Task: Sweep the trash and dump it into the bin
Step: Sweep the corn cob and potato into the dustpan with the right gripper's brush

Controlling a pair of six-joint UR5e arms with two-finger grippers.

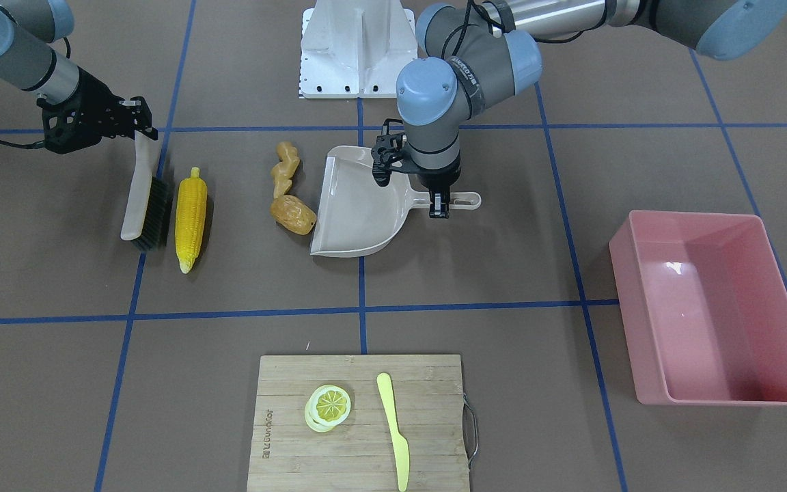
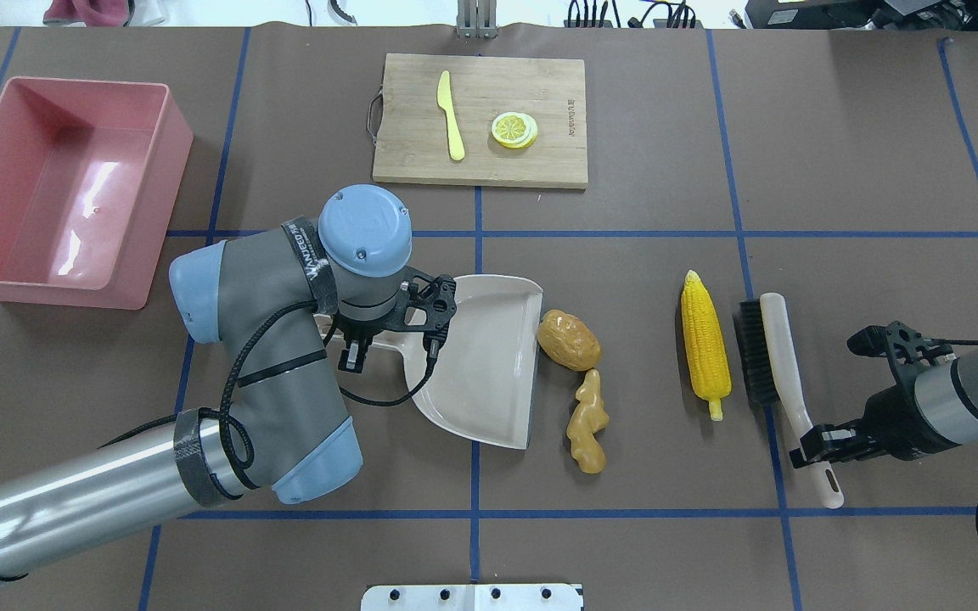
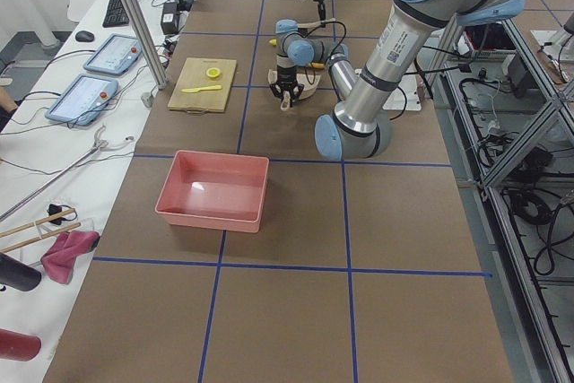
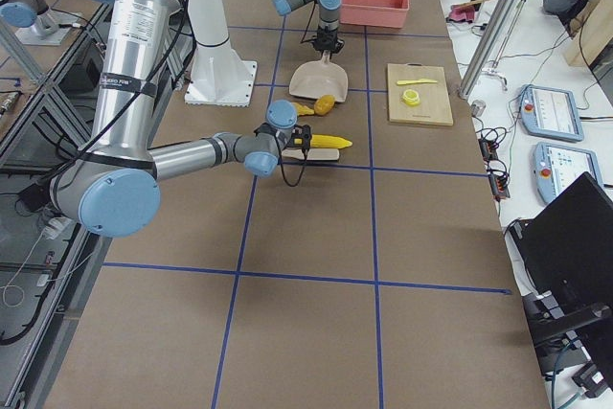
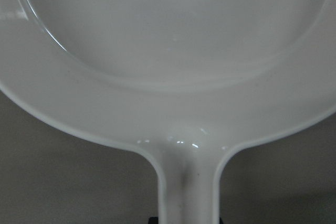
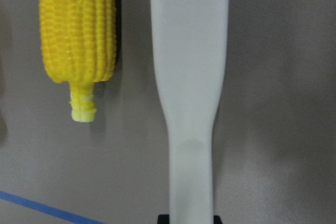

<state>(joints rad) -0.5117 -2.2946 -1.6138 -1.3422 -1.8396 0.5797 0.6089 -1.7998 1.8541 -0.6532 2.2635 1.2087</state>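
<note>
Both potato (image 2: 568,339) and ginger (image 2: 587,424) between corn (image 2: 704,344) and dustpan (image 2: 472,365), brush (image 2: 782,373) beyond

- Brown tabletop (image 2: 837,170), gridded with blue tape.
- Beige dustpan (image 2: 480,356) near its middle.
- Potato (image 2: 568,339) against the dustpan's open lip, ginger root (image 2: 587,422) just beside that lip.
- Corn cob (image 2: 704,344) and brush (image 2: 773,365) lie side by side, farther out from the lip.
- Pink bin (image 2: 154,221) sits well beyond the dustpan's handle end.
- Wooden cutting board (image 2: 421,161) is well apart from the dustpan.
</note>
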